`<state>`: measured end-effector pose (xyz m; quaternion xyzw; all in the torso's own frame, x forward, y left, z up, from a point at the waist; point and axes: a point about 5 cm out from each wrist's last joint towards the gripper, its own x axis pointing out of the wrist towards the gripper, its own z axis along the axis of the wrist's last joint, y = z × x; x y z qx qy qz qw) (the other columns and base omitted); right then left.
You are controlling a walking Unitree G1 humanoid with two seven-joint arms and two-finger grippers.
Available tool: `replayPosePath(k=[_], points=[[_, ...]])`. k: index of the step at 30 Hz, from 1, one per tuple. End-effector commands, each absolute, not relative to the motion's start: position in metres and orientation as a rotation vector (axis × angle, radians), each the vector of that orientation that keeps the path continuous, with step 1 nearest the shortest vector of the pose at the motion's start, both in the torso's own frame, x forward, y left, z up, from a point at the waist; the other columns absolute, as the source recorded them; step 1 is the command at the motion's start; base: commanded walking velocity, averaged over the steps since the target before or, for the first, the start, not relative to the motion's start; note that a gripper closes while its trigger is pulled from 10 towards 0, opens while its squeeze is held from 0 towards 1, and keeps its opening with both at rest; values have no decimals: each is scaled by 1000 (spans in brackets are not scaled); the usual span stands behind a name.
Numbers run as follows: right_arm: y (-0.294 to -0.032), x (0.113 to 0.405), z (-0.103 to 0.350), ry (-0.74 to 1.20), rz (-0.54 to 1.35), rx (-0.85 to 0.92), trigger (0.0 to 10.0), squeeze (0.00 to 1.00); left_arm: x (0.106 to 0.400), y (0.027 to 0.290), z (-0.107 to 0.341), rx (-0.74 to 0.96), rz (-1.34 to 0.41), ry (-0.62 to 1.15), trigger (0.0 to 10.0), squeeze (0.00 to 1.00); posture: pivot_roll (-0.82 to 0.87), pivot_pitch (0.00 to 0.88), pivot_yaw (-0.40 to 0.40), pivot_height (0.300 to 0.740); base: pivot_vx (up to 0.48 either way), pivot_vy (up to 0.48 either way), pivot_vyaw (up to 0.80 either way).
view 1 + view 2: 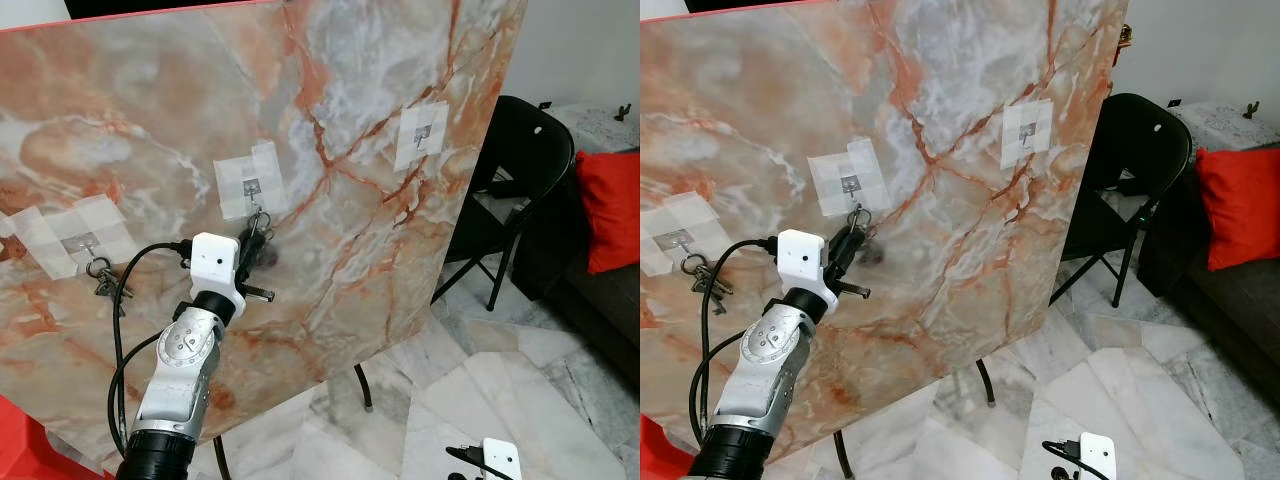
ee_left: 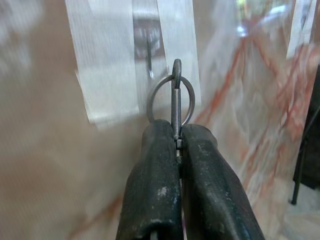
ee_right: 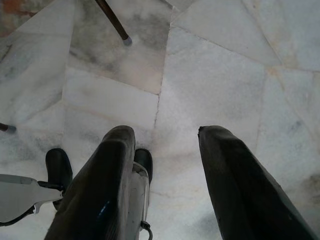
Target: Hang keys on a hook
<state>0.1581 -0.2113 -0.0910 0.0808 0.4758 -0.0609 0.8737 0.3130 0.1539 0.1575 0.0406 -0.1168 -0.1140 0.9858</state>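
My left gripper is raised against the marble board, shut on a key ring. The ring sits just below the small metal hook on the middle white tape patch; I cannot tell whether ring and hook touch. A second bunch of keys hangs from the left hook. A third hook on the right patch is bare. My right gripper hangs low over the floor, open, with nothing between its fingers.
The marble-patterned board stands tilted on thin legs. A black folding chair stands right of it, then a dark sofa with a red cushion. White marble floor tiles lie below.
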Motion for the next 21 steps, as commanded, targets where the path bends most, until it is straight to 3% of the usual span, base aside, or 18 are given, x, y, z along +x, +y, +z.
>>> replayPosePath(k=[1, 21], points=[[-214, 159, -90, 994, -125, 161, 10000, 0, 315, 154, 170, 72, -221, -278, 10000, 0, 92, 0, -55, 713, 0, 0, 0], [-213, 160, -90, 992, -123, 163, 10000, 0, 319, 149, 179, 72, -255, -299, 10000, 0, 87, 0, -51, 713, 0, 0, 0]])
